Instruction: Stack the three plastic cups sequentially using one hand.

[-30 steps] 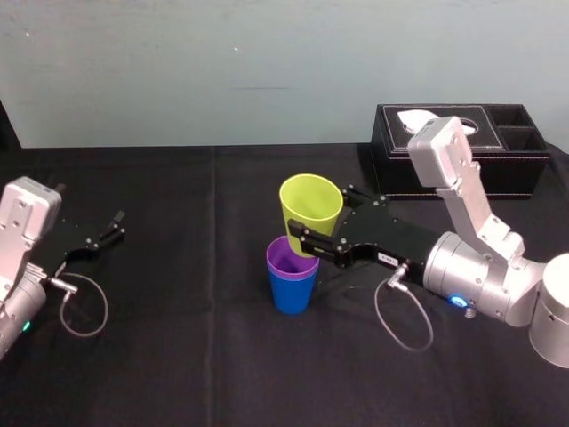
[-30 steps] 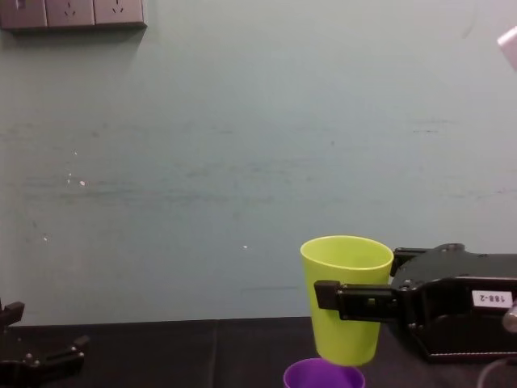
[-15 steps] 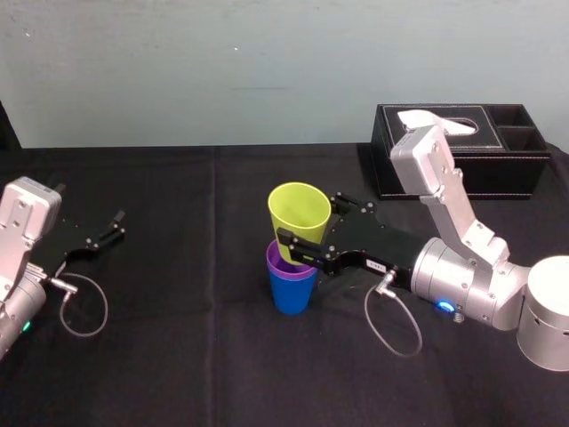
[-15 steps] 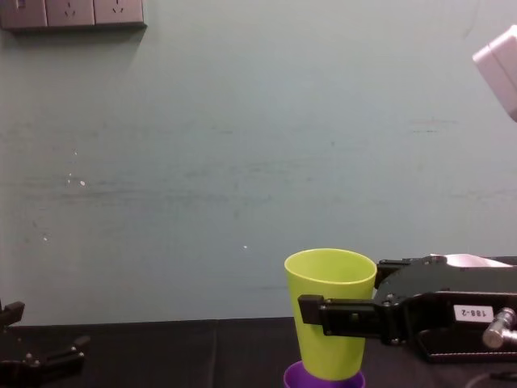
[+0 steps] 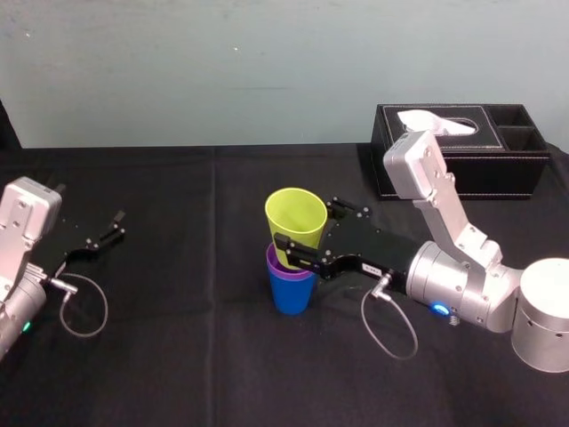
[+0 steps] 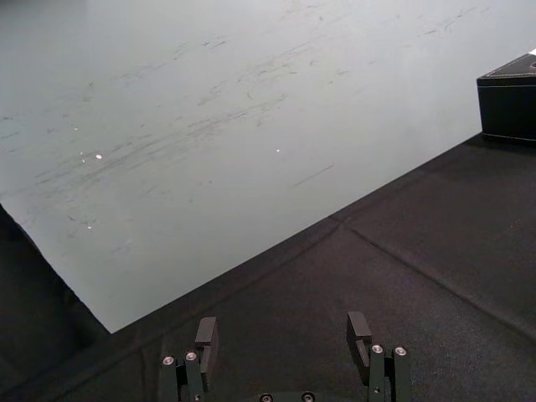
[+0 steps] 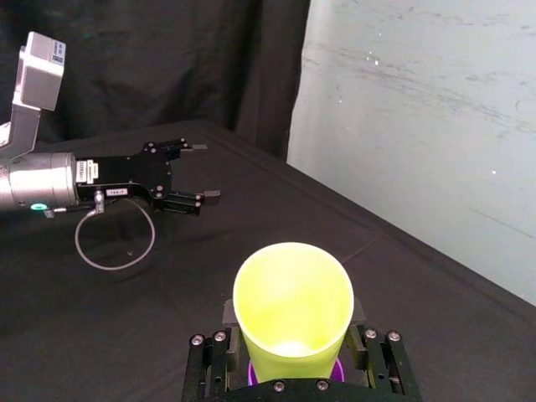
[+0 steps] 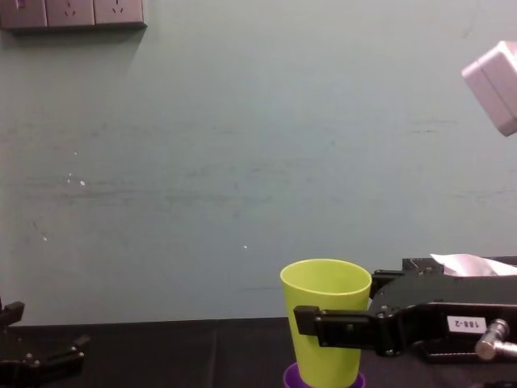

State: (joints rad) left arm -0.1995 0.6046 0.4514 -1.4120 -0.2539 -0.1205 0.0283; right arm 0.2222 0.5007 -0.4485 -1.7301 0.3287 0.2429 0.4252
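While our left gripper [image 5: 111,229] rests open at the left, we clamp the yellow-green cup [image 5: 296,213] in our right gripper [image 5: 298,235], its base inside the purple cup [image 5: 276,263], nested in the blue cup [image 5: 292,294] mid-table [image 5: 178,356].

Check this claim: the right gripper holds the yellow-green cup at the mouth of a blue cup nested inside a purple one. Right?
The nesting is reversed: the head view shows the purple cup inside the blue cup. The right gripper does hold the yellow-green cup at its mouth.
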